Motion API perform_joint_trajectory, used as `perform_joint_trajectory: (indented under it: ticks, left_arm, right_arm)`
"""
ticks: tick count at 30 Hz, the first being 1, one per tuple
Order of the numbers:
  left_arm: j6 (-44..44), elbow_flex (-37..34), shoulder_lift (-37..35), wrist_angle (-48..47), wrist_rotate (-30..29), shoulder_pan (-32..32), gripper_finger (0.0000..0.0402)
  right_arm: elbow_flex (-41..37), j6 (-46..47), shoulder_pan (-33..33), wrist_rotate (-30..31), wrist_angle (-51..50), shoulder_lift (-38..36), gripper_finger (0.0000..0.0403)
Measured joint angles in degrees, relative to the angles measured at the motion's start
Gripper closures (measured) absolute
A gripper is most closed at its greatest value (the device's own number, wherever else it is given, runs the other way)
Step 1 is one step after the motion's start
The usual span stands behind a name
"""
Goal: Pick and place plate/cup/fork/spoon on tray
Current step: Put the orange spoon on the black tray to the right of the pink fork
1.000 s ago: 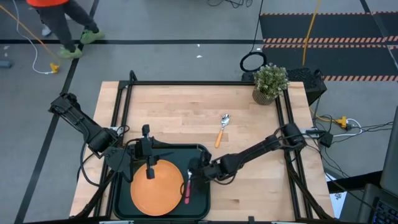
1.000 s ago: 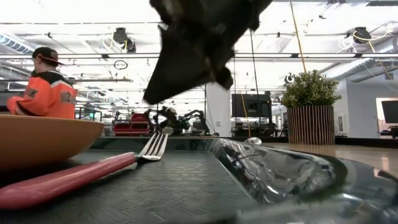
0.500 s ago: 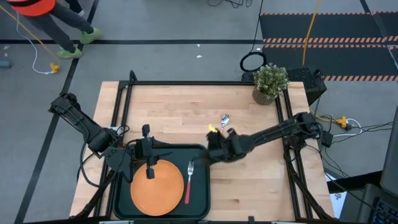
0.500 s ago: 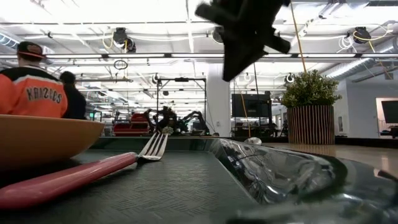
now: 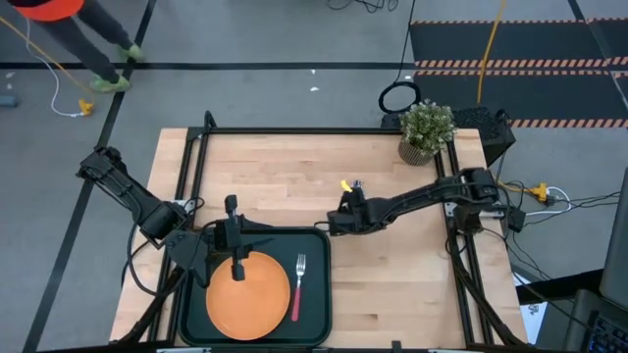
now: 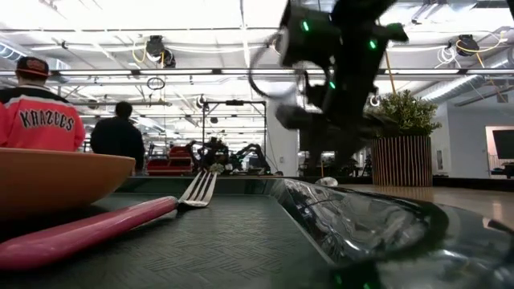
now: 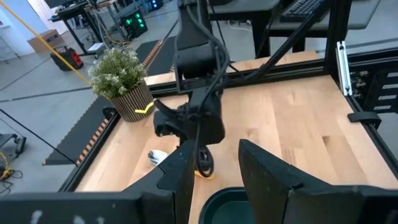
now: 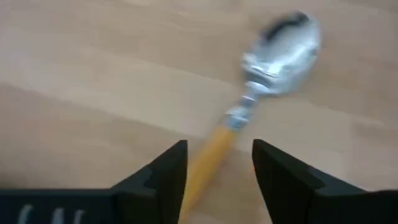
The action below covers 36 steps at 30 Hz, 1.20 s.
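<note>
The slim spoon with a silver metal bowl and an orange-yellow handle [image 8: 261, 106] lies flat on the pale wooden table [image 5: 294, 186], out in the open between the tray and the potted plant, well apart from both. In the high view most of it is hidden under the right arm; only a glint of silver shows there [image 5: 349, 184]. The right gripper [image 5: 341, 220] hovers directly above the handle end. In the right wrist view its 2 dark fingers [image 8: 163, 173] stand spread, with the orange-yellow handle running into the gap between them and nothing clamped.

The large dark green-black rectangular plastic tray with a raised rim [image 5: 319, 237] sits at the near edge of the table. On it lies the large round flat orange plastic plate [image 5: 247, 294], and just beside the plate, on its right, lies the slim fork with silver tines and a red-pink handle [image 5: 297, 290], tines pointing toward the far side of the table. The low view shows the fork [image 6: 104, 225] resting on the tray floor beside the plate's rim.

The left gripper [image 5: 235, 257] hangs over the far edge of the plate, its 2 fingers parted and holding nothing.

A small green potted plant in a ribbed pot [image 5: 426, 131] stands at the far right corner of the table.
</note>
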Motion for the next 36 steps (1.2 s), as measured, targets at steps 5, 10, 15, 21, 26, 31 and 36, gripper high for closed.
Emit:
perform_joint_trajectory:
  ticks: [5, 10, 15, 21, 26, 31, 36]
  left_arm:
    - [0.0, 0.0, 0.0, 0.0, 0.0, 0.0, 0.0273]
    - [0.0, 0.0, 0.0, 0.1, 0.0, 0.0, 0.0273]
    - [0.0, 0.0, 0.0, 0.5, 0.0, 0.0, 0.0273]
    - [0.0, 0.0, 0.0, 0.5, 0.0, 0.0, 0.0273]
    - [0.2, 0.0, 0.0, 0.6, 0.0, 0.1, 0.0273]
    - [0.2, 0.0, 0.0, 0.6, 0.0, 0.1, 0.0273]
    - [0.1, 0.0, 0.0, 0.6, 0.0, 0.1, 0.0273]
  right_arm:
    - [-5.5, 4.2, -1.4, -1.9, 2.7, -0.1, 0.0207]
    - [-9.2, 2.4, -2.3, -1.9, 11.3, -0.2, 0.0204]
    - [-9.9, 0.0, -2.9, -2.1, 15.3, -0.2, 0.0205]
    - [-9.7, 0.1, -2.9, 0.1, 17.6, -2.7, 0.0206]
    - [-9.6, -1.5, -3.4, 3.5, 19.7, -5.2, 0.0206]
    - [-9.6, -1.3, -4.1, 3.2, 19.7, -5.1, 0.0206]
    - [-9.6, -0.2, -4.0, 1.7, 20.3, -3.3, 0.0206]
